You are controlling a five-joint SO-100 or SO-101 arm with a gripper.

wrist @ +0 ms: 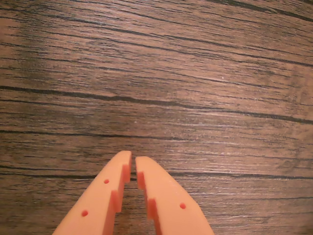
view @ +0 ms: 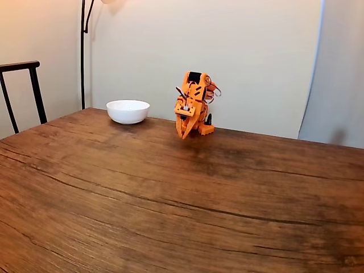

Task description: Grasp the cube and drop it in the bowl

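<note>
A round white bowl [view: 128, 111] stands at the far left of the wooden table in the fixed view. To its right the orange arm is folded up, its gripper [view: 183, 135] pointing down just above the table. In the wrist view the two orange fingers come up from the bottom edge, and the gripper [wrist: 133, 159] is shut with only a thin slit between its tips and nothing held. Bare wood grain lies under it. The cube is out of view.
The dark wooden table [view: 170, 193] stretches wide toward the camera. A black chair back [view: 20, 91] stands at the left edge, and a lamp pole [view: 83, 51] rises behind the bowl against a pale wall.
</note>
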